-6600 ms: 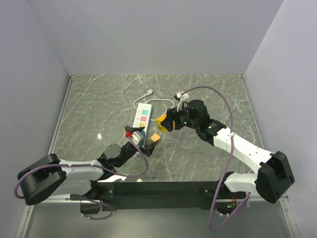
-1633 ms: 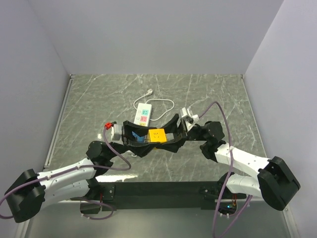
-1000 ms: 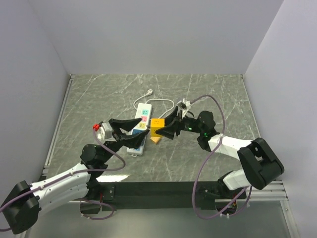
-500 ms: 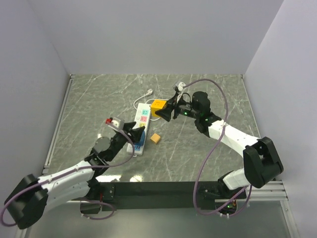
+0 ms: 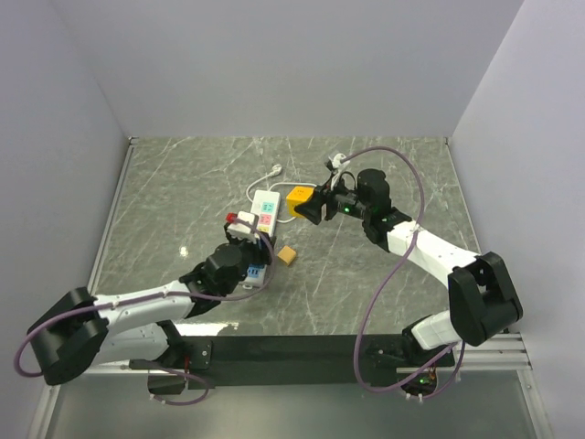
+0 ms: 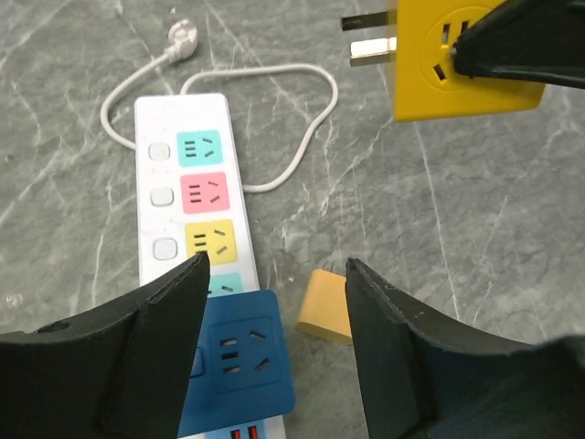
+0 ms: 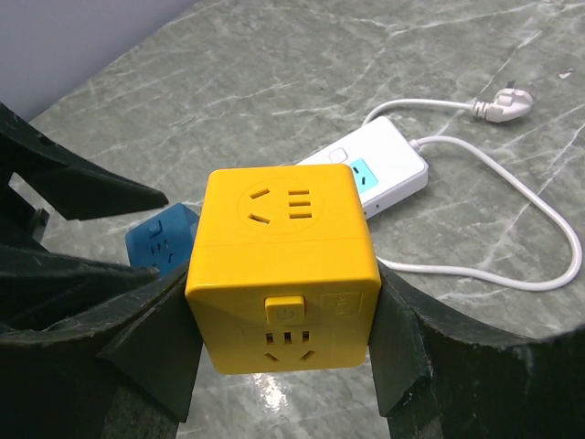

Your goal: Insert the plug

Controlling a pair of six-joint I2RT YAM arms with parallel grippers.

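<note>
The right gripper (image 7: 283,306) is clamped on the yellow cube plug (image 7: 279,229), raised off the tabletop (image 5: 384,165) just right of the power strip (image 6: 174,183), with its prongs (image 6: 368,37) pointing left. The left gripper (image 6: 274,274) hangs spread wide, holding nothing, over the blue cube (image 6: 242,361) at the strip's near end. A tan block (image 6: 324,317) lies beside it.

L arm fwd, low | L end effector (image 6: 274,267): fingers apart | R arm fwd | R end effector (image 7: 283,306): clamped
</note>
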